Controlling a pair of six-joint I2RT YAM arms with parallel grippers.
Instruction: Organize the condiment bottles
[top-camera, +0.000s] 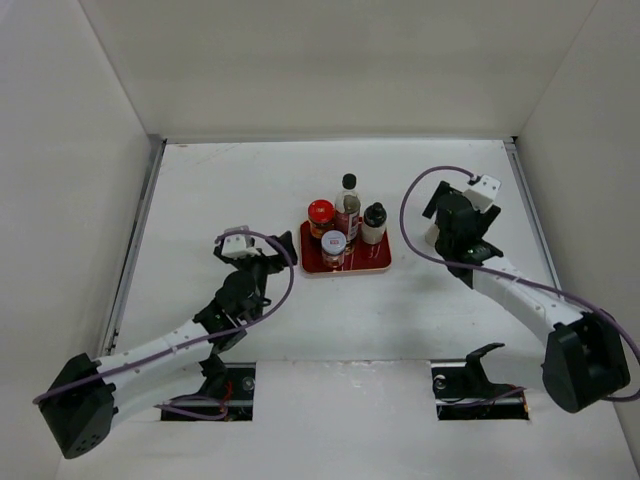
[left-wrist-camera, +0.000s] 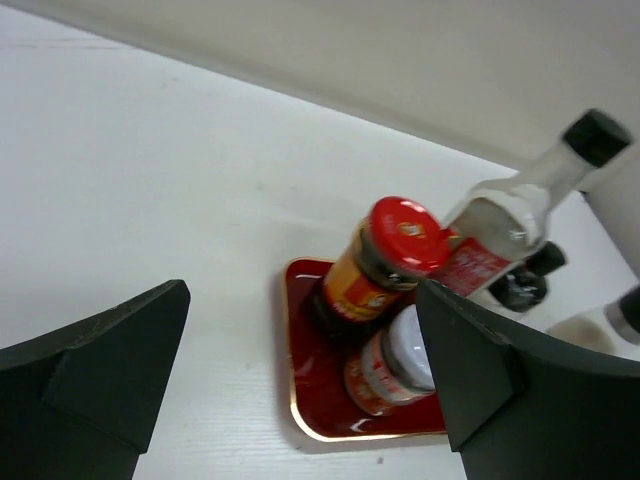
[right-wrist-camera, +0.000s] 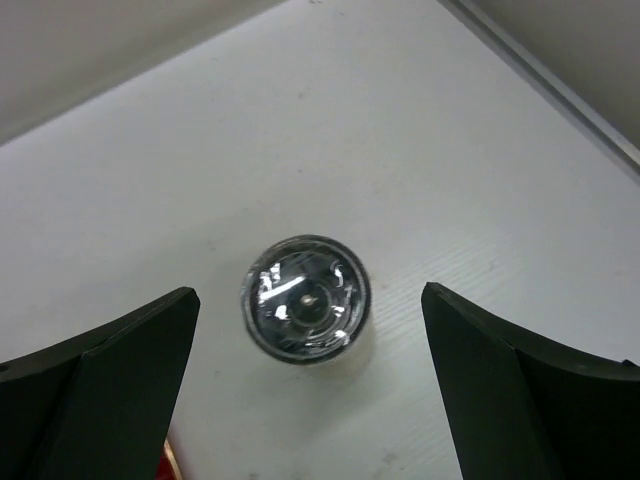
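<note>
Ref = red tray (top-camera: 378, 263), mid-bench (top-camera: 220, 180).

- L pincer (left-wrist-camera: 302, 300): just off the tray's near-left side, pointing at it. Jaws spread wide, nothing between them, not touching the tray or jars.
- Tray's near half, about mid: jar w/ silver-grey lid (top-camera: 334, 243), upright. Left wrist cam has it nearest and partly hidden behind the right finger.
- Tray's far-left corner: short jar w/ red lid (top-camera: 321, 212), orange label, upright, just behind the silver-lid jar.
- Tray's far edge, middle: tall slim bottle (top-camera: 348, 205), black cap, red/white label. Close beside the red-lid jar; can't tell if they touch.
- Tray's far-right: small pale bottle (top-camera: 374, 224), black cap, next to the tall bottle.
- Off the tray, to its right, on bare bench: small container w/ glossy round top (right-wrist-camera: 305, 297), upright, well apart from the four on the tray.
- R pincer (right-wrist-camera: 308, 293): above that container, tilted far off straight down. Jaws wide, one finger each side w/ clear gaps, no contact, holding nothing. Height above it: can't tell.
</note>
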